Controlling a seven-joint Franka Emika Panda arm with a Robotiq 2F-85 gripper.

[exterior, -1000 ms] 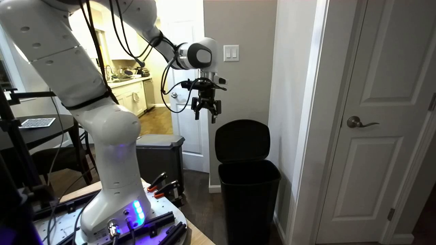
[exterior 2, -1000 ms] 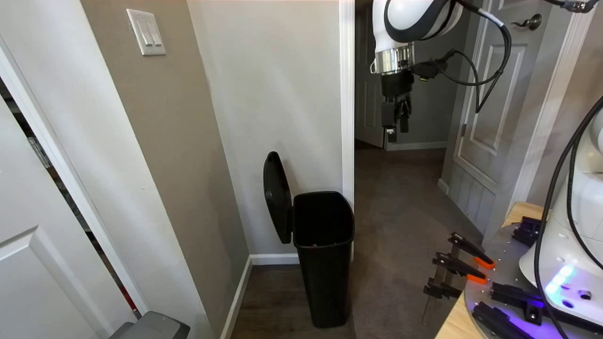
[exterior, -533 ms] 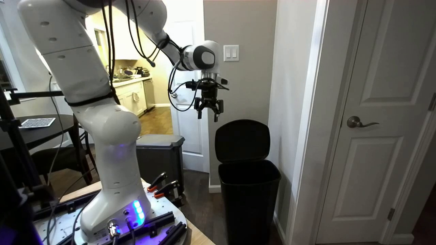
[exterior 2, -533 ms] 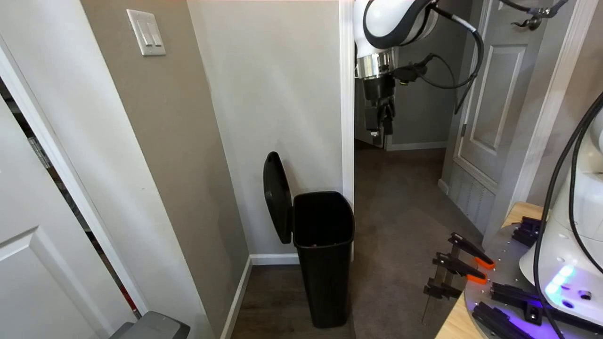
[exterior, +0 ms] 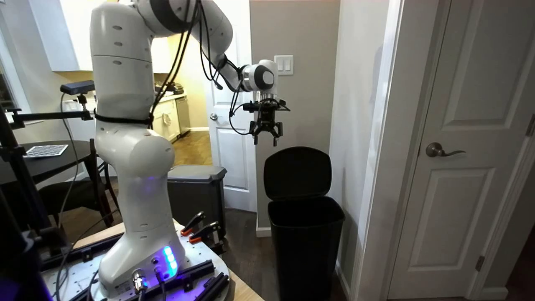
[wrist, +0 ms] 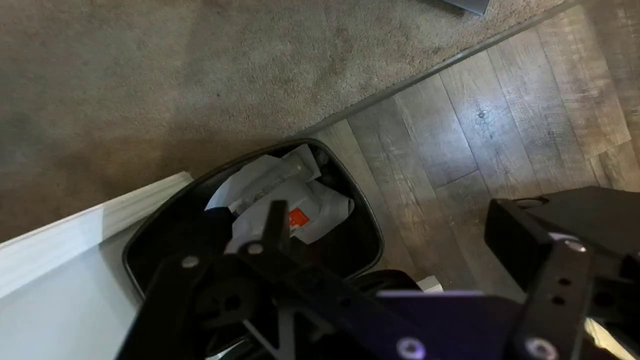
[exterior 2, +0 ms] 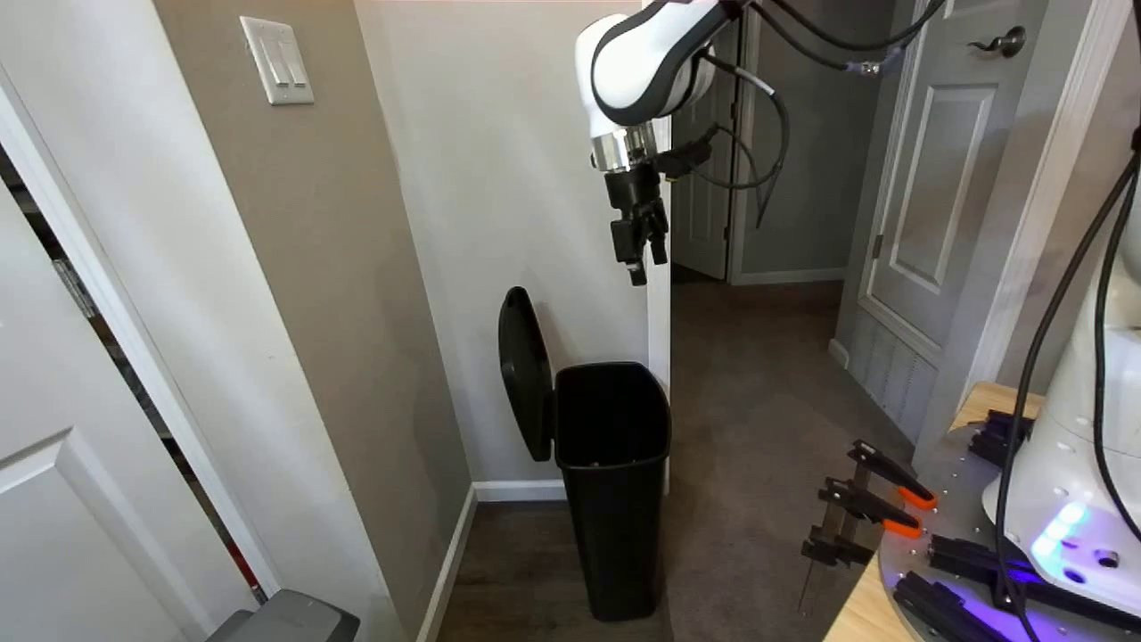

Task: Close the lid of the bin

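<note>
A pale painted wall rises just beside the tall black rectangular plastic bin. Its flat, round-cornered black plastic lid stands raised at the bin's edge. Above the bin, the black two-fingered gripper hangs spread wide, holding nothing.

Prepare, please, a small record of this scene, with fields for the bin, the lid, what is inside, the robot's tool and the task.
Container: black bin, upright
Cover: lid, open, standing steeply
Inside: apparently crumpled pale wrapping with an orange-red patch
Robot: tool, open, holding nothing, higher than the bin, apart from the lid
Nearby: grey-topped dark container
Task status: lid not yet closed
</note>
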